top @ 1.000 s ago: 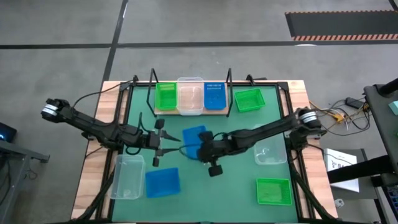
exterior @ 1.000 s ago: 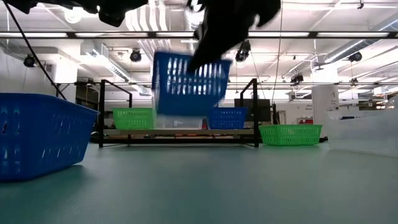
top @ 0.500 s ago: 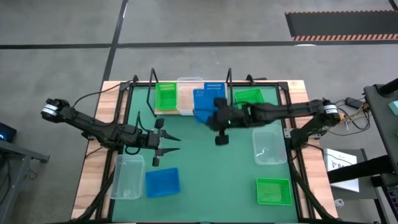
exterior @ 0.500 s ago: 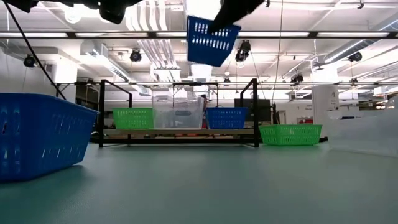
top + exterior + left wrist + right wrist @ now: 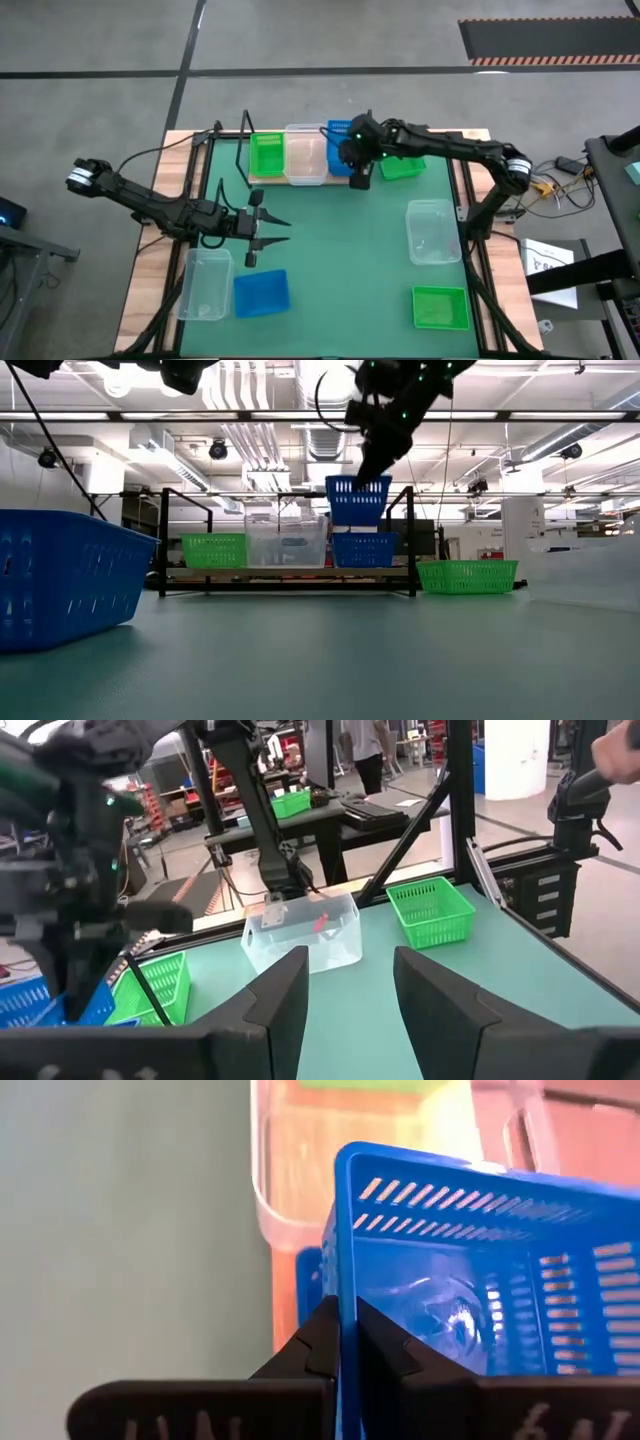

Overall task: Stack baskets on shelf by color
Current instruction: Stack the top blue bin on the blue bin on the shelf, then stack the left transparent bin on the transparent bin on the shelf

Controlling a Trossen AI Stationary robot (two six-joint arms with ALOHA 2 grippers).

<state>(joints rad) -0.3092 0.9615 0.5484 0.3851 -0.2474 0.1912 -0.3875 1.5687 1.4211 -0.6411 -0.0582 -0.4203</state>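
**Blue basket held above the shelf's blue end**

Taking the shelf (image 5: 300, 178) as the landmark and starting from the near edge of the tabletop (image 5: 340, 260): farthest from the shelf, at the near right corner, lies a green basket (image 5: 440, 307). Toward the near left sit a blue basket (image 5: 261, 293) and, just beside it, a clear basket (image 5: 204, 284) — the blue one fills the left of the low view (image 5: 60, 575).

Closer to the shelf, on the left side, the left gripper (image 5: 272, 227) hovers over bare mat with its fingers (image 5: 280, 1010) spread and nothing between them. On the right, about midway between the near edge and the shelf, stands another clear basket (image 5: 433, 231).

On the shelf itself three baskets stand in a row: a green one (image 5: 266, 154) at the left end, a clear one (image 5: 305, 153) in the middle, and a blue one (image 5: 364, 549) at the right end. Just off the shelf's right end, on the mat, rests a further green basket (image 5: 467, 575).

Directly above the shelf's right-hand blue basket hangs the carried blue basket (image 5: 359, 499), roughly level and not yet seated — a slim gap shows between the two in the low view. The right gripper (image 5: 345, 1348) has its fingers pinched on the wall of that basket, one finger inside the rim and one outside.
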